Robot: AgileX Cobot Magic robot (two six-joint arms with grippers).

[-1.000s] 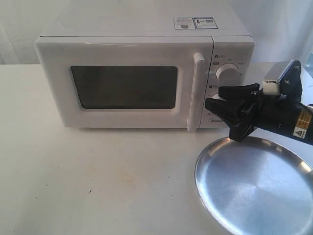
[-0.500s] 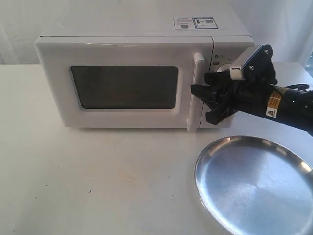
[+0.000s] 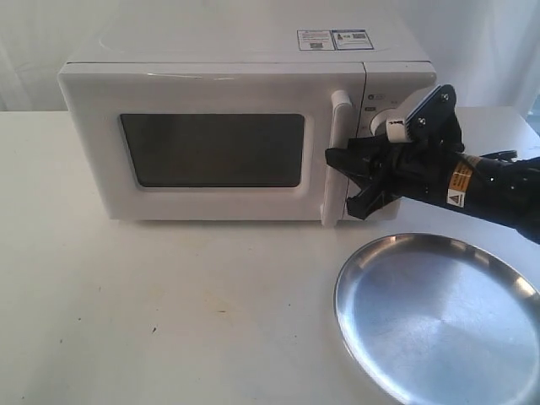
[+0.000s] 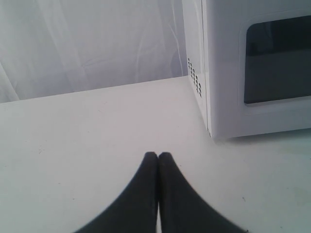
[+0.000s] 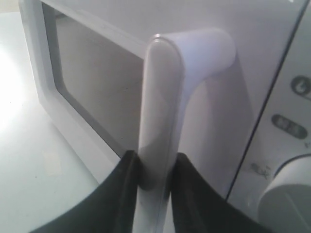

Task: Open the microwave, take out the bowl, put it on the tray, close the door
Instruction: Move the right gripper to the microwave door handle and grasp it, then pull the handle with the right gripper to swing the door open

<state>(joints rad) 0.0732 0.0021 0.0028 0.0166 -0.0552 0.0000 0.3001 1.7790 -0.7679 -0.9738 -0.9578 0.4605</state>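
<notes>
Door (image 3: 211, 93) — right end effector (image 5: 155, 159) has reached and clasped its handle (image 5: 160, 97)

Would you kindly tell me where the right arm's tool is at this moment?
In the exterior view, the right tool grips the door handle on the front right of the microwave, above the steel tray.

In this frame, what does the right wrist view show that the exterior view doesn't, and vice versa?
Only the right wrist view shows the right gripper with its jaws pressed on both sides of the door handle. Only the exterior view shows the tray on the table and the stickers atop the microwave. Both show the gripper, the handle, the dark window and a control knob.
</notes>
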